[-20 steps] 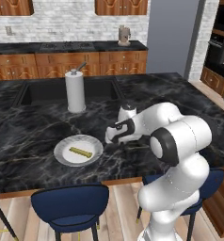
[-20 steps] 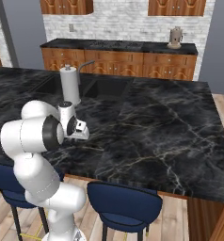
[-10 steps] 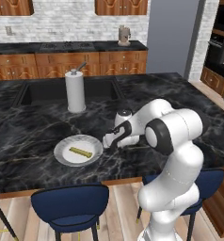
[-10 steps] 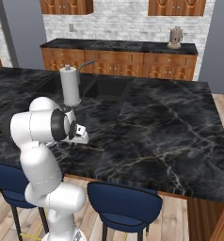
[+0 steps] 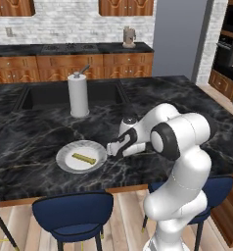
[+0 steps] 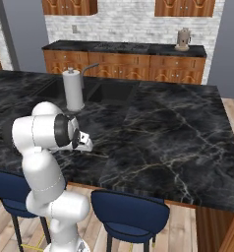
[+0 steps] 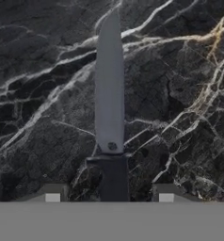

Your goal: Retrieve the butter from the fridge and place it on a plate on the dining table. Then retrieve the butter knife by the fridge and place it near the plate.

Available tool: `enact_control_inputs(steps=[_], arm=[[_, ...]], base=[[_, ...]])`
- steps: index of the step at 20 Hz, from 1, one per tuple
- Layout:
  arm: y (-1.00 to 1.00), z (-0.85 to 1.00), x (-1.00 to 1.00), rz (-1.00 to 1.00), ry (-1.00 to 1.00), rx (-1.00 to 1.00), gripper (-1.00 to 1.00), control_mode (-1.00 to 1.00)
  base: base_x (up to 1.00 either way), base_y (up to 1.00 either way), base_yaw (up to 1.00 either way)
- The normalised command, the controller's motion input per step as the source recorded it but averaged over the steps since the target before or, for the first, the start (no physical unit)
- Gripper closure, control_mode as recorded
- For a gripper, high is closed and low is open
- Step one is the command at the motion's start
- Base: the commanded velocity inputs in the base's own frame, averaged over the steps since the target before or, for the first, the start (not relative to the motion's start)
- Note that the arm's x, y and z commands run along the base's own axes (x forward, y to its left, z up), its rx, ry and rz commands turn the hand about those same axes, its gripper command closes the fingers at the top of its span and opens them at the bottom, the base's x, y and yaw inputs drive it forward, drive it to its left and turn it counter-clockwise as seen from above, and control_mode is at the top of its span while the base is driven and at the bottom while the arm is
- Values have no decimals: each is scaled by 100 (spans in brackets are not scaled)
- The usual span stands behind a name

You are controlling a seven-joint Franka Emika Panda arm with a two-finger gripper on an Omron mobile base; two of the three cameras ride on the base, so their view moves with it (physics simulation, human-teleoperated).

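The small yellow-olive rectangular stick of butter [image 5: 84, 158] already lies flat on the round, shallow white plate [image 5: 64, 162], which sits near the front edge of the black white-veined marble counter [image 5: 35, 132] with brown wooden sides. That half of the task looks done, and the plate's spot explains where the arm is working: the gripper [image 5: 110, 147] is low over the counter just beside the plate's right rim, since the knife is meant to end up near the plate.

In the hand view the grey-bladed butter knife with a dark handle [image 7: 109, 94] lies flat on the marble, blade pointing away from the camera, its handle running down between the two finger tips [image 7: 52, 194]. The fingers stand apart on either side of the handle with a visible gap, so they appear to have no hold on the knife; the bottom of that view is cut off, so whether a pad brushes the handle I cannot say for certain.

Judging by this, the knife is set down where it belongs. A tall white paper towel roll [image 5: 78, 95] stands well behind the plate.
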Motion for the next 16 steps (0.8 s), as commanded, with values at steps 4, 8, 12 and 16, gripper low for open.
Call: enact_control_inputs(steps=[4,8,12,16], arm=[[0,22,-1,0,0,-1,-100,-100],[-1,95,-31,0,3,-2,-100,-100],[0,100,-55,0,9,0,-100,-100],[2,99,-77,1,18,1,-100,-100]], base=[[0,0,0],[0,0,0],[0,0,0],[0,0,0]])
